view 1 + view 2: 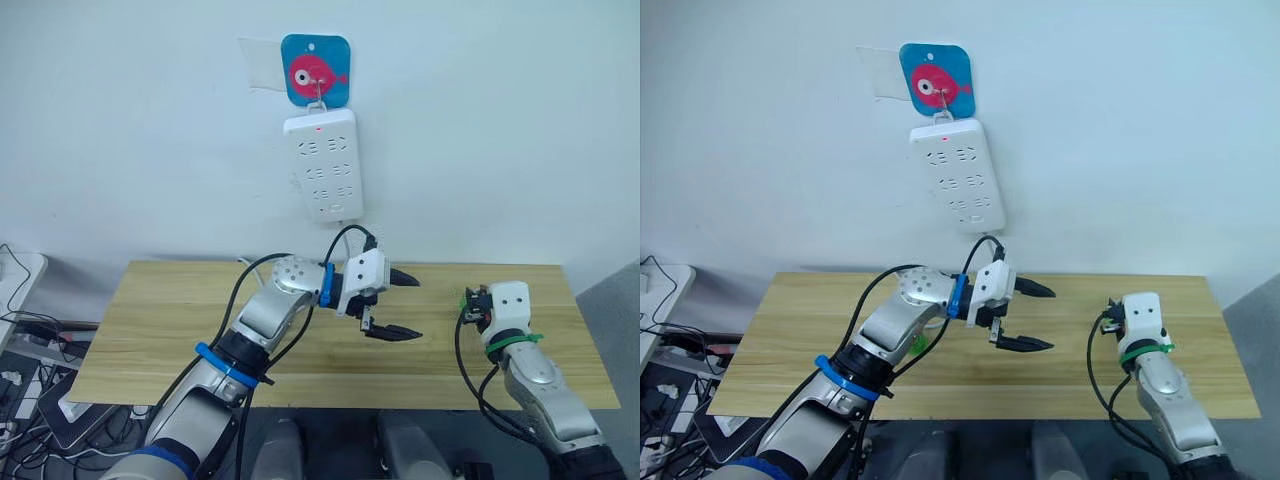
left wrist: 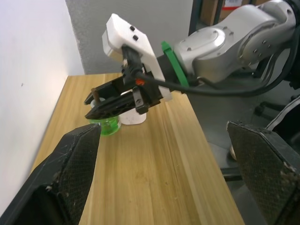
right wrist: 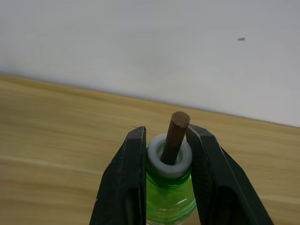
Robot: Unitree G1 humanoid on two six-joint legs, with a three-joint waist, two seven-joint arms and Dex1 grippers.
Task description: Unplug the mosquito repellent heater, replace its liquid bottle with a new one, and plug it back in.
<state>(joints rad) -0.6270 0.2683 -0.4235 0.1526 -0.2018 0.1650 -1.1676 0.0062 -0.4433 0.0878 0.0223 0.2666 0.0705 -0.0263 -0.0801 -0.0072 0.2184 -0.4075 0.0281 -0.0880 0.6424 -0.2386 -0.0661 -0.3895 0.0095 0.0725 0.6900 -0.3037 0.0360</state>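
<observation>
Now the right tool [image 2: 115,101] clamps the green bottle [image 3: 169,187] upright on the tabletop [image 1: 150,330], wick up. Left tool [image 1: 398,305] hangs wide, empty, well apart.

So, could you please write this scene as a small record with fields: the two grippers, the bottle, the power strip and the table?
left gripper: fingers open, holding nothing, above the table
right gripper: fingers shut on the neck of the green bottle
green bottle: clear green, white collar, brown wick sticking out on top
power strip: white, hanging on the wall, red light on, sockets empty
table: light wood, standing against the wall
</observation>
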